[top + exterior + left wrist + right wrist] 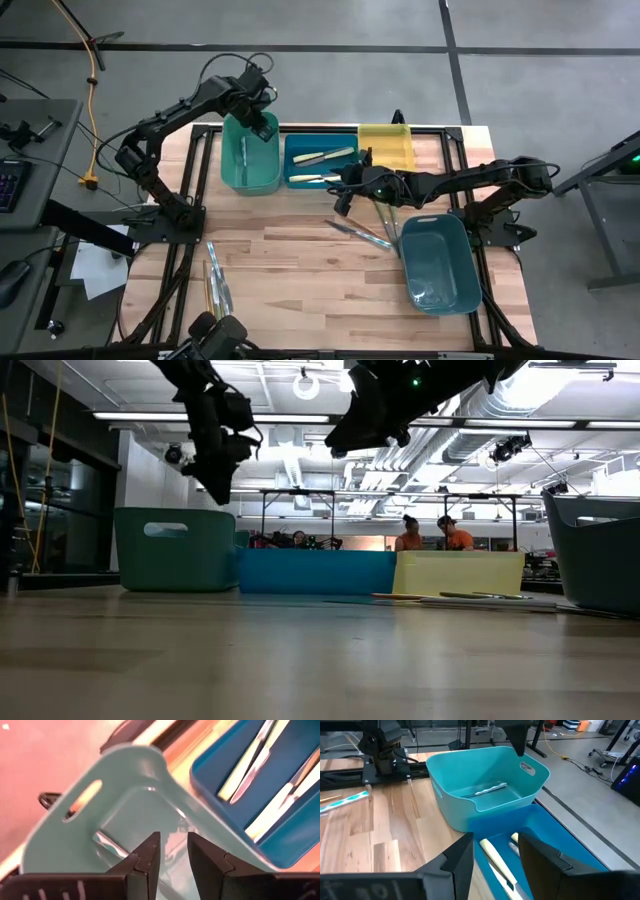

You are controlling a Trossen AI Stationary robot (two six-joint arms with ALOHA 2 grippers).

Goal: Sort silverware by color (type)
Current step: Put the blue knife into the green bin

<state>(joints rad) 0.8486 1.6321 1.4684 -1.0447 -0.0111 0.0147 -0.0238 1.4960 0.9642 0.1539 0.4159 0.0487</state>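
No legible txt on silverware (322,178) (bins (250,152) too)

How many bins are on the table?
4: a green bin at the back left, a blue bin beside it, a yellow bin right of that, and a larger teal bin at the front right. None seems hidden.
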